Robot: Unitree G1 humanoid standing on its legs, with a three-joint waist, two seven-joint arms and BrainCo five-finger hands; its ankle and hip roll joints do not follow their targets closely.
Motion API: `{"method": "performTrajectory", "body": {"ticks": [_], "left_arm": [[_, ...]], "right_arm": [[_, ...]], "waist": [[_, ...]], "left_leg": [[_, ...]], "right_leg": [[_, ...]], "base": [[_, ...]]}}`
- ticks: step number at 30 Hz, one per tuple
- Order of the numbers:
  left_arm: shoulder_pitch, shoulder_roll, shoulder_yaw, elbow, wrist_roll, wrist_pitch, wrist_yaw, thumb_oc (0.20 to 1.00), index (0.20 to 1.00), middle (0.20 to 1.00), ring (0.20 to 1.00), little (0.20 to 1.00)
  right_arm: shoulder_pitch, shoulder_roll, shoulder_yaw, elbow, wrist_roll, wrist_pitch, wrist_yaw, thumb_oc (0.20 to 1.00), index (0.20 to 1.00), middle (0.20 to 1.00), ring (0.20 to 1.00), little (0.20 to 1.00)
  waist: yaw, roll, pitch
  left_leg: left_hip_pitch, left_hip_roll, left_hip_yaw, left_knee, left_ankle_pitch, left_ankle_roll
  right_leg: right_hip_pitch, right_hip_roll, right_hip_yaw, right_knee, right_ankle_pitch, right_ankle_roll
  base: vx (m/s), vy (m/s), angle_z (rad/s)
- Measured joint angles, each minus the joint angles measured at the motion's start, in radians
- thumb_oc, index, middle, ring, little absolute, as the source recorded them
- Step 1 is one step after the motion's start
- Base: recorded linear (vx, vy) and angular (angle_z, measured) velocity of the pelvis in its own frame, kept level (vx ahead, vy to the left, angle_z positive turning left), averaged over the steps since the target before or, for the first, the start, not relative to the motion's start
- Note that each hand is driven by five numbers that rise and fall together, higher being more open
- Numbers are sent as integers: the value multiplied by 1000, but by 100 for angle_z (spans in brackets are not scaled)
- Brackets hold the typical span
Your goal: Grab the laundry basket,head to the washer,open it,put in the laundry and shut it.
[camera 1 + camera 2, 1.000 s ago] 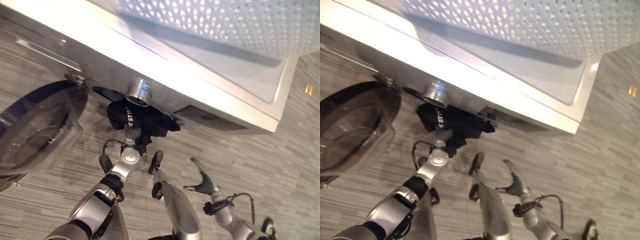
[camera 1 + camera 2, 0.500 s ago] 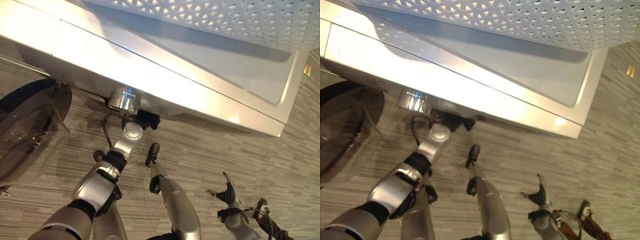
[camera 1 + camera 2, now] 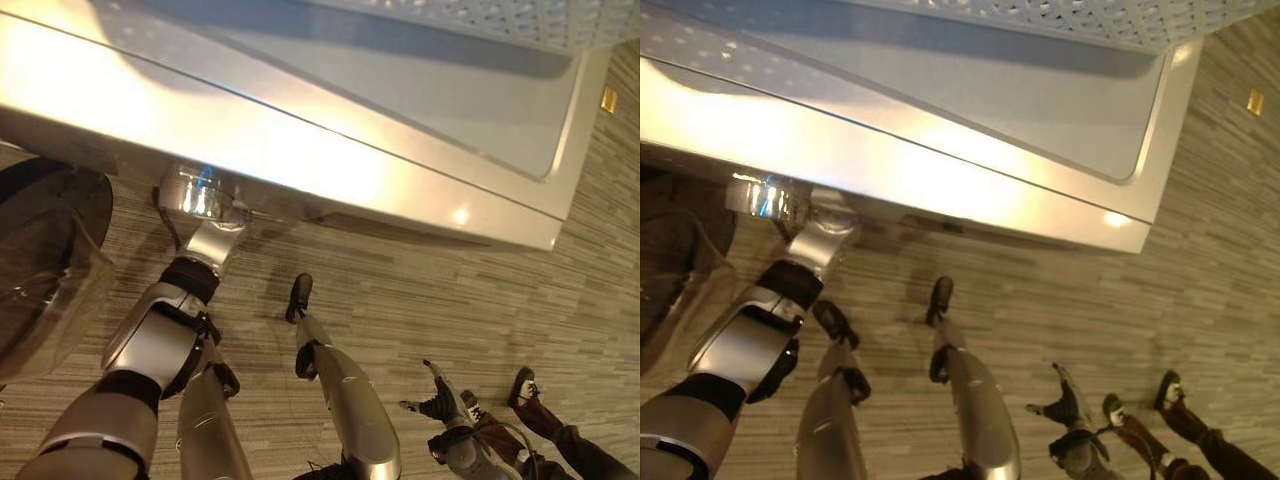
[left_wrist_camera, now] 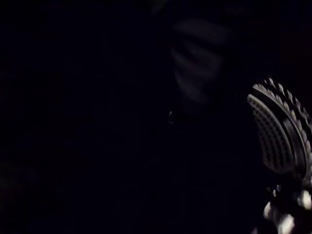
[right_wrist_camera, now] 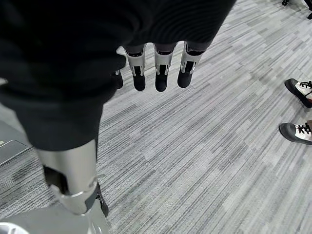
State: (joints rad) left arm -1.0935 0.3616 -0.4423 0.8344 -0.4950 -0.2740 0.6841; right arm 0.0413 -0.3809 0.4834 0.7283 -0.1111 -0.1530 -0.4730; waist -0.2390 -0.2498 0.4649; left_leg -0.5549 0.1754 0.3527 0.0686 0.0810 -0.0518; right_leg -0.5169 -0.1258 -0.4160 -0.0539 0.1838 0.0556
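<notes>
Washer (image 3: 330, 110), one, silver-white, ran across the top of both eye views from upper left to right, seen from above. Its round glass door (image 3: 40, 265), one, stood swung open at the left edge of the frame; the right eye view showed just a sliver of it (image 3: 670, 270). One chrome knob (image 3: 198, 192) sat on the washer's front edge, upper left of center. The left arm came up from the lower left and ran under that front edge beside the knob, so the left hand was hidden inside the machine; could not tell whether its fingers were straight or curled. Left wrist view was almost all dark: one perforated metal drum surface (image 4: 275, 134) at the right side, and a faint dark folded shape at upper center that could be laundry, too dim to say. No laundry could be made out in the eye views.

Right hand (image 3: 435, 400) hung low at the lower right of the eye views, over the grey striped carpet (image 3: 420, 290), well apart from the washer. Right wrist view showed its fingers (image 5: 161, 73) straight, dark tips pointing out over the carpet, nothing held.

Person: two shoes (image 5: 300, 90) at the right edge of the right wrist view, grey-white with laces; in the eye views the shoes and two dark trouser legs (image 3: 570, 445) showed in the lower right corner, just beside the right hand.
</notes>
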Motion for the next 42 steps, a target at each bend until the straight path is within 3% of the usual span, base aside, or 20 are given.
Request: {"method": "performTrajectory", "body": {"ticks": [1, 2, 4, 6, 7, 8, 10, 14, 19, 23, 27, 29, 30, 32, 33, 35, 36, 37, 39, 42], "left_arm": [[-1, -32, 36, 0, -88, -11, -16, 1000, 1000, 1000, 1000, 1000], [-4, -63, 48, 3, -229, -27, -41, 1000, 1000, 1000, 1000, 1000], [-8, -72, 47, 34, -339, -28, -82, 1000, 1000, 1000, 1000, 1000], [-36, -20, -59, 95, -348, -5, -136, 1000, 1000, 1000, 1000, 1000], [-94, 24, -153, 167, -313, 42, -174, 1000, 1000, 1000, 1000, 1000], [-117, 39, -180, 192, -260, 65, -189, 1000, 1000, 1000, 1000, 1000], [-187, 75, -335, 287, -76, 141, -232, 1000, 1000, 1000, 1000, 1000], [-269, 53, -448, 419, 291, 285, -270, 1000, 1000, 1000, 1000, 1000], [-307, 35, -580, 440, 677, 378, -306, 1000, 1000, 1000, 1000, 1000], [-332, 22, -671, 394, 947, 416, -341, 1000, 1000, 1000, 1000, 1000], [-322, 16, -653, 305, 1017, 430, -341, 1000, 1000, 1000, 1000, 1000], [-300, 18, -594, 256, 1024, 437, -343, 1000, 1000, 1000, 1000, 1000], [-274, 18, -547, 216, 1024, 446, -343, 1000, 1000, 1000, 1000, 1000], [-100, 17, -319, -8, 949, 451, -313, 1000, 1000, 1000, 1000, 1000], [-76, 17, -316, -30, 918, 449, -302, 1000, 1000, 1000, 1000, 1000], [93, 34, -177, -191, 826, 397, -289, 1000, 1000, 1000, 1000, 1000], [203, 39, -156, -306, 760, 348, -267, 1000, 1000, 1000, 1000, 1000], [238, 15, -197, -309, 719, 329, -267, 1000, 1000, 1000, 1000, 1000], [380, -47, -166, -336, 652, 275, -258, 1000, 1000, 1000, 1000, 1000], [449, -115, -207, -261, 581, 278, -280, 1000, 1000, 1000, 1000, 1000]], "right_arm": [[-3, 1, 0, 0, 1, 2, 1, 1000, 1000, 1000, 1000, 1000], [-10, 3, -3, -5, 9, 9, 3, 1000, 1000, 1000, 1000, 1000], [-20, 5, -29, -29, 30, 17, 10, 1000, 1000, 1000, 1000, 1000], [-27, -1, -66, -72, 52, 19, 22, 1000, 1000, 1000, 1000, 1000], [-30, -4, -81, -88, 65, 20, 30, 1000, 1000, 1000, 1000, 1000], [-29, -8, -84, -93, 67, 19, 37, 1000, 1000, 1000, 1000, 1000], [-34, -14, -79, -79, 71, 19, 60, 1000, 1000, 1000, 1000, 1000], [-59, -18, -59, -22, 98, 19, 84, 1000, 1000, 1000, 1000, 1000], [-68, -19, -20, -7, 99, 16, 96, 1000, 1000, 1000, 1000, 1000], [-78, -19, 7, 2, 109, 17, 111, 1000, 1000, 1000, 1000, 1000], [-87, -12, 17, 2, 115, 14, 108, 1000, 1000, 1000, 1000, 1000], [-87, -9, 18, 1, 115, 10, 106, 1000, 1000, 1000, 1000, 1000], [-86, -8, 19, 2, 115, 11, 106, 1000, 1000, 1000, 1000, 1000], [-86, -2, 18, 1, 114, 14, 103, 1000, 1000, 1000, 1000, 1000], [-86, 3, 14, 0, 114, 16, 102, 1000, 1000, 1000, 1000, 1000], [-78, 5, -5, -17, 113, 22, 100, 1000, 1000, 1000, 1000, 1000], [-52, 6, -31, -33, 112, 26, 96, 1000, 1000, 1000, 1000, 1000], [-45, 0, -38, -28, 107, 31, 89, 1000, 1000, 1000, 1000, 1000], [-50, 18, -72, -12, 106, 43, 83, 1000, 1000, 1000, 1000, 1000], [-62, 21, -71, 3, 106, 51, 84, 1000, 1000, 1000, 1000, 1000]], "waist": [[0, 0, 0], [-1, 0, 0], [-4, 0, 0], [-7, 1, 1], [-1, 1, 1], [2, 1, 1], [8, 3, 2], [27, 6, 4], [55, 12, 8], [72, 20, 14], [80, 23, 16], [84, 24, 17], [86, 26, 18], [99, 39, 27], [104, 39, 27], [115, 58, 40], [117, 73, 46], [144, 100, 44], [154, 112, 44], [164, 119, 43]], "left_leg": [[-8, -1, 0, 0, 1, 1], [-11, -3, 1, 0, 5, 3], [-5, -4, 0, -1, 6, 5], [7, -8, 2, -2, 7, 7], [19, -8, 11, -2, 7, 7], [25, -8, 17, -2, 7, 7], [35, -10, 19, -1, 9, 9], [42, -14, 18, -7, 16, 12], [42, -20, 12, -18, 24, 15], [38, -33, 5, -23, 24, 16], [28, -43, -16, -28, 28, 21], [29, -48, -16, -35, 28, 22], [29, -48, -17, -36, 29, 22], [40, -43, -29, -37, 29, 22], [49, -42, -36, -37, 29, 22], [82, -44, -41, -41, 29, 22], [107, -47, -42, -43, 29, 22], [107, -49, -52, -42, 29, 22], [116, -54, -69, -43, 29, 21], [117, -53, -69, -44, 28, 21]], "right_leg": [[-8, -2, 0, 2, 1, -1], [-13, -4, 0, 6, 4, -4], [-12, -12, 0, 16, 4, -5], [-4, -13, 3, 21, 4, -5], [-3, -16, 12, 32, 4, -5], [-1, -16, 18, 35, 4, -5], [8, -17, 21, 35, 4, -5], [15, -20, 19, 33, 4, -5], [14, -23, 9, 33, 4, -4], [14, -37, 0, 35, -1, 1], [13, -48, -12, 37, -2, 3], [10, -49, -12, 38, -2, 3], [11, -50, -12, 38, -2, 3], [16, -52, -12, 50, -2, 3], [18, -52, -10, 57, -3, 3], [43, -54, -8, 62, -3, 3], [67, -56, -9, 59, -7, 7], [74, -59, -11, 62, -17, 15], [84, -64, -11, 72, -41, 18], [85, -63, -11, 73, -41, 17]], "base": [[0, 0, 0], [0, 0, 0], [0, 0, 0], [3, 19, -4], [6, 11, -13], [-2, 23, -15], [-2, 6, -4], [0, 0, 0], [-5, -21, 5], [-5, -11, 9], [-2, 3, 12], [0, 0, 0], [0, 0, 0], [-2, 11, -4], [-6, 51, -10], [-7, 42, -11], [0, 0, 0], [-12, 37, 12], [-13, 34, 15], [-5, 43, 2]]}}
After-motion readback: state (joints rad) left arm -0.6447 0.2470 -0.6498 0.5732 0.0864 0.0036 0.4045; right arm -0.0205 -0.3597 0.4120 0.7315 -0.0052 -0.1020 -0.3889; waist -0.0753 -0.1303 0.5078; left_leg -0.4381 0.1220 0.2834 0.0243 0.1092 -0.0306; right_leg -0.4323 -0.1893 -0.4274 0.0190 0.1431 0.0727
